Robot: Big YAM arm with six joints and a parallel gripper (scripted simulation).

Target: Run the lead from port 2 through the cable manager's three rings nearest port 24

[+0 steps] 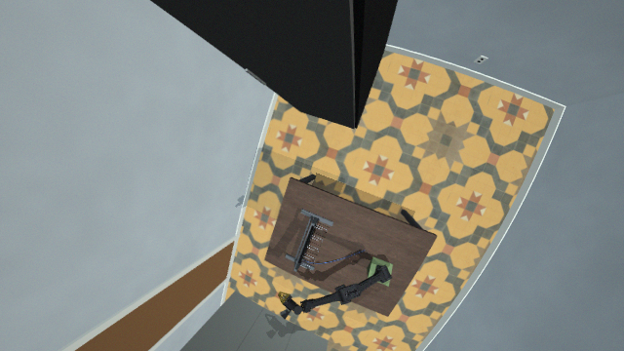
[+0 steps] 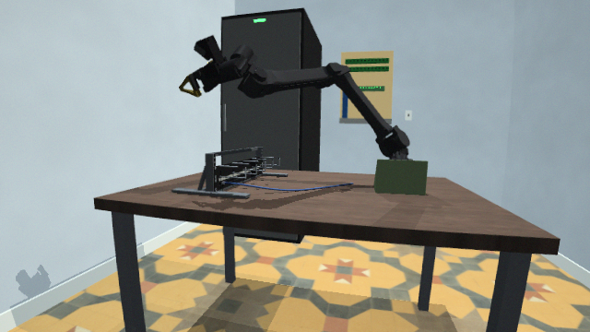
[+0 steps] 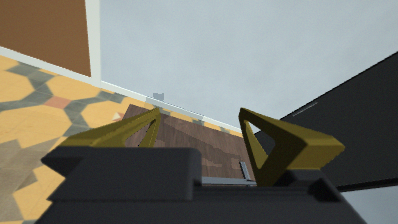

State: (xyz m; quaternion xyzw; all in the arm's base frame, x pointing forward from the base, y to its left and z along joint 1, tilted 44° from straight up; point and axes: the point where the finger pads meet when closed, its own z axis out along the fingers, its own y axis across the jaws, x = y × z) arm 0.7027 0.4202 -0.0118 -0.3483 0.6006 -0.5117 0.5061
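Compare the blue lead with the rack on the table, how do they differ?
The lead is blue, thin and lies flat in a shallow curve on the table; the rack is grey, rigid and stands upright on flat feet. The lead stretches out toward the green base; the rack stays at the far end from it. Both rest on the table, joined at the rack's near end, untouched by the open gripper high above.

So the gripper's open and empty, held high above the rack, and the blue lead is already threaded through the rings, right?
Not threaded. The exterior view shows the blue lead lying loose across the table, with one end plugged into the rack. The gripper is indeed open, empty and high.
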